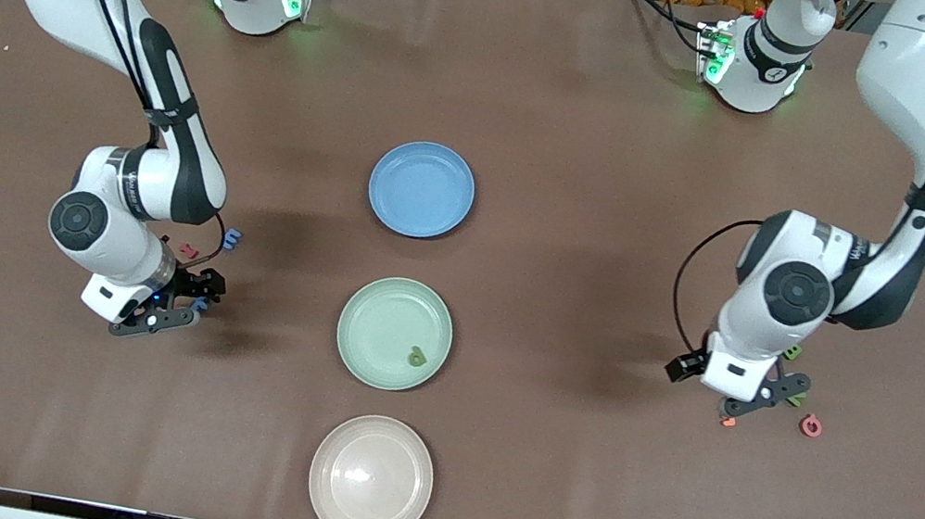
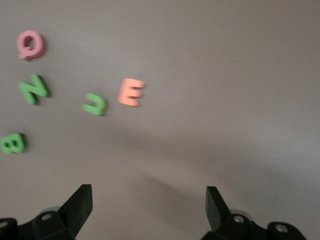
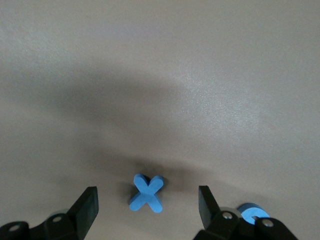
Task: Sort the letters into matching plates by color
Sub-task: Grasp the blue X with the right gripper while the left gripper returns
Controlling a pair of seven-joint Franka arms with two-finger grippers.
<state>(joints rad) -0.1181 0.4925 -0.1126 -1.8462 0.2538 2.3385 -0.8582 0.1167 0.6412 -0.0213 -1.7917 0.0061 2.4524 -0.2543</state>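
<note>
Sorting barely begun: one green letter (image 1: 416, 355) in the green plate (image 1: 380, 302); blue plate (image 1: 404, 158) bare. Right gripper (image 3: 148, 204) spread astride blue X (image 3: 146, 193); left gripper (image 2: 149, 201) spread, empty.

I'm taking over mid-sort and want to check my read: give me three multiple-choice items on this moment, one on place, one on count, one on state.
1. Which plate is nearest the front camera?
A blue B mint green C cream
2. How many letters lie in the mint green plate?
A none B one C three
3. The right gripper is:
A open around the blue X B shut on it C over a plate

Answers: 1 C, the cream plate sits lowest; 2 B, one green letter; 3 A, fingers flank the X, apart from it.
</note>
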